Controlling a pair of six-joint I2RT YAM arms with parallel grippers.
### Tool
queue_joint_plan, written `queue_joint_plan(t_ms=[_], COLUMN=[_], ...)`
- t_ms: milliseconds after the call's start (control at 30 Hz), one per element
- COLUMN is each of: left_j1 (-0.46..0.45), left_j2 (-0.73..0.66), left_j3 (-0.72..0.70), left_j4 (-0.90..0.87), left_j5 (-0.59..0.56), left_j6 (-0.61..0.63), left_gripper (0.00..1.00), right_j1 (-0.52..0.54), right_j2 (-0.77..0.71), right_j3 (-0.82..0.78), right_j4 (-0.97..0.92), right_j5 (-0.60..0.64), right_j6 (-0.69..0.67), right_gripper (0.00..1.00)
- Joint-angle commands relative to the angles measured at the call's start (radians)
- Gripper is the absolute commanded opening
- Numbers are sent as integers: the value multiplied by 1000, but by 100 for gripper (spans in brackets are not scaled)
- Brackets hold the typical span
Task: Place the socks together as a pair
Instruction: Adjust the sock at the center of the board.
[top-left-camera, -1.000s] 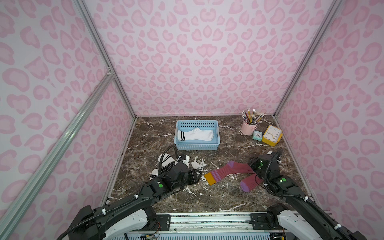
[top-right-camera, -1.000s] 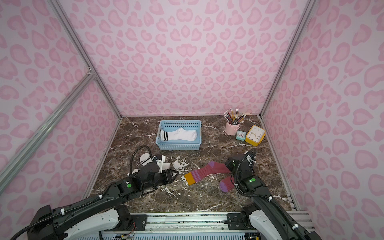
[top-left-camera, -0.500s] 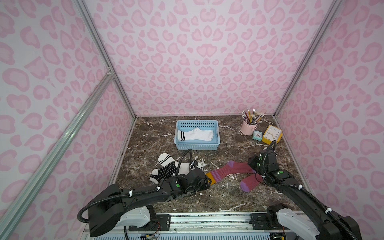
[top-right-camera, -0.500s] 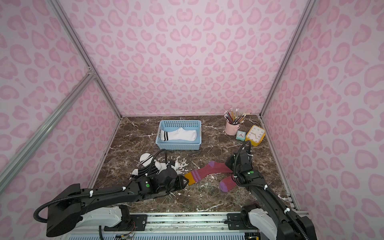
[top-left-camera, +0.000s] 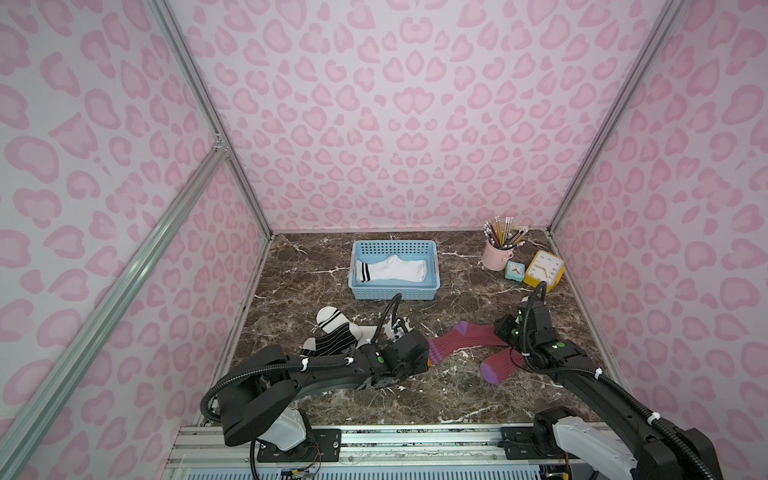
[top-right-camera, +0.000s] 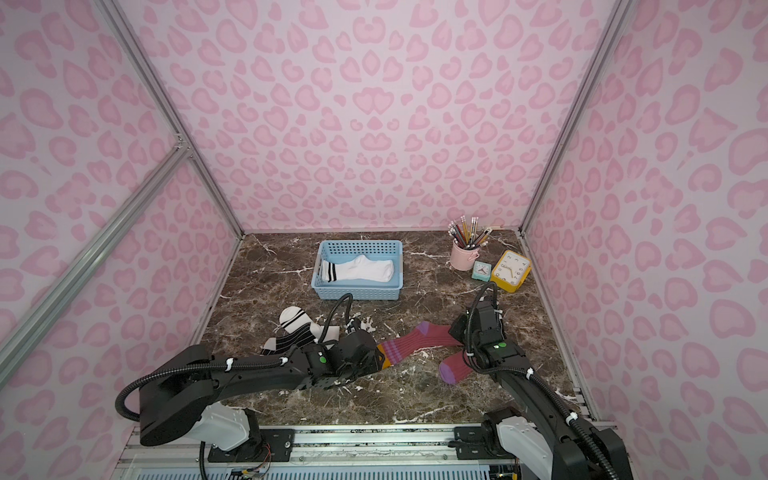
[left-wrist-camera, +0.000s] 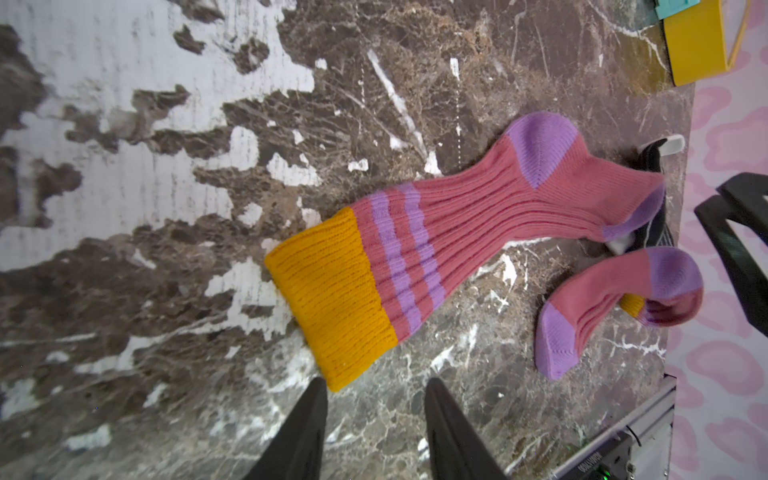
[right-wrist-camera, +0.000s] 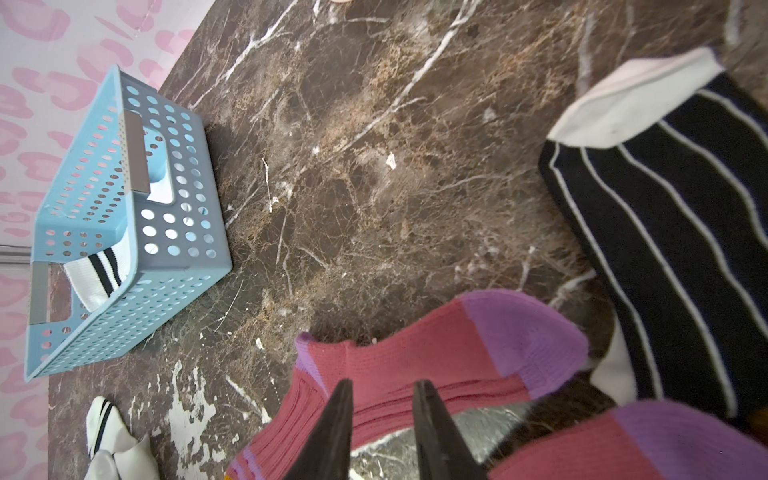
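Looking down, we see the left gripper (left-wrist-camera: 375, 388) with fingers spread, just beside the cuff (left-wrist-camera: 332, 295) of 1 maroon sock (top-left-camera: 465, 338) on the table (top-left-camera: 436, 399). The right gripper (right-wrist-camera: 382, 384) hovers over that sock's foot; the 2nd sock (top-left-camera: 500, 368) lies near.

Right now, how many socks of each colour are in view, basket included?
White black-banded socks: 2
Black striped socks: 2 (one shows only in the wrist views)
Maroon socks: 2
Total: 6
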Motion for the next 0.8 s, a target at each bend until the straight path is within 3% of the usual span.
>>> queue_joint_plan(t_ms=[0,300,467,633,767], left_j1=[0,1,11,43,71], left_j2=[43,104,138,76,-12], left_j3=[21,28,44,55,72], left_j4=[-18,-14,8,-37,-120], left_j5=[-29,-43,-37,-87,-166], left_j6=[-18,-38,-26,19,79], left_gripper=[43,42,26,4,3], right_j1=[0,2,13,56,116], right_j2=[0,-3,-4,10,47], right_j3=[0,-7,-7,26,51], right_j4=[10,13,12,-11,7], right_j5=[2,-3,-4,27,39], right_j6=[-10,-6,-9,-34,-46], right_gripper=[30,29,29,28,28])
